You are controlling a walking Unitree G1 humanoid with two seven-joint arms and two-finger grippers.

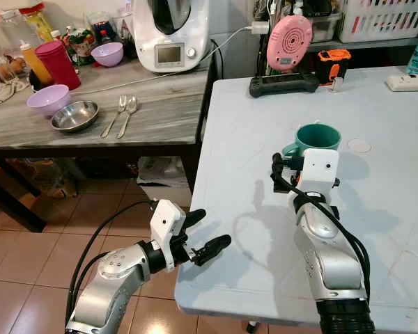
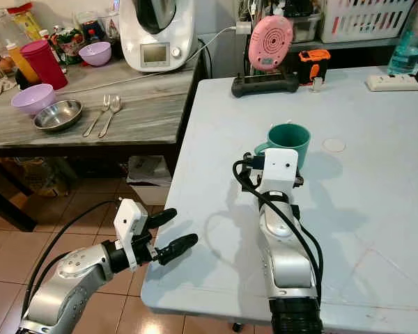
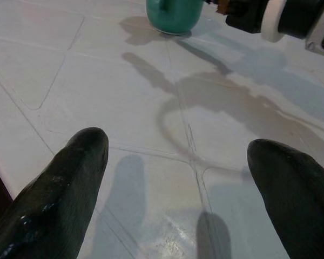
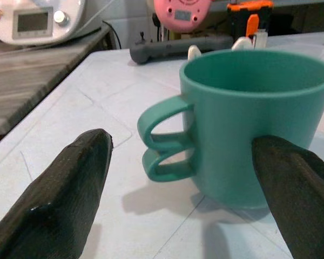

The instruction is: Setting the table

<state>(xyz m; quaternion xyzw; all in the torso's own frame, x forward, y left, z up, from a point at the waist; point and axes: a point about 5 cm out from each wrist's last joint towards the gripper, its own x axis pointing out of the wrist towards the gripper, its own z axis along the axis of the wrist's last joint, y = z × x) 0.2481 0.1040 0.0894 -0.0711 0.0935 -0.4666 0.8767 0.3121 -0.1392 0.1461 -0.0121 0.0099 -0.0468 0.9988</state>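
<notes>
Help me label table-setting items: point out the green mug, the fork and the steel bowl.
green mug (image 4: 259,135), right wrist view, on its outer wall.
fork (image 1: 116,115), left eye view, on its handle.
steel bowl (image 1: 74,115), left eye view, on its inside.

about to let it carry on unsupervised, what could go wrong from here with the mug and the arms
The right gripper is open at the green mug, with one finger out on the handle side: closing could catch the handle and turn or tip the mug. The left gripper hovers open at the white table's near corner; lowering could knock the edge.
</notes>
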